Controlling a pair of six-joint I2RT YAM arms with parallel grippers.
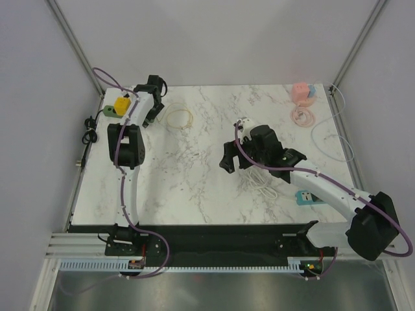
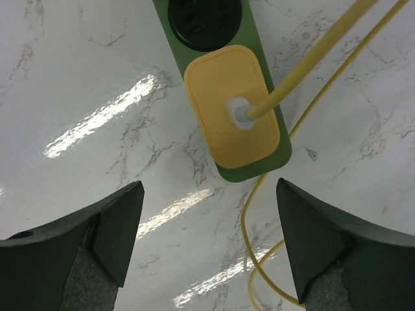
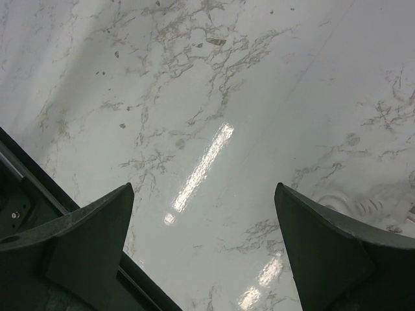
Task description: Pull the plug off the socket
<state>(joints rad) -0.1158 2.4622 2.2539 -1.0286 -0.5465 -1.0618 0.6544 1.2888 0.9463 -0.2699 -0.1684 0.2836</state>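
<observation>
Yellow rectangular plastic plug (image 2: 232, 115) sat in green socket strip (image 2: 250, 172) at far-left corner of white marble counter (image 1: 194, 188); left hand (image 2: 207, 220) hovered above it, spread apart; right hand (image 3: 204, 220) likewise apart, mid-counter.

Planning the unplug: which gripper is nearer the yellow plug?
Left. The left gripper hovers right by the yellow plug; the right gripper is far off, over the table centre.

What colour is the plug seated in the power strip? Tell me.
Yellow plug, on a green strip; clearest in the left wrist view.
</observation>
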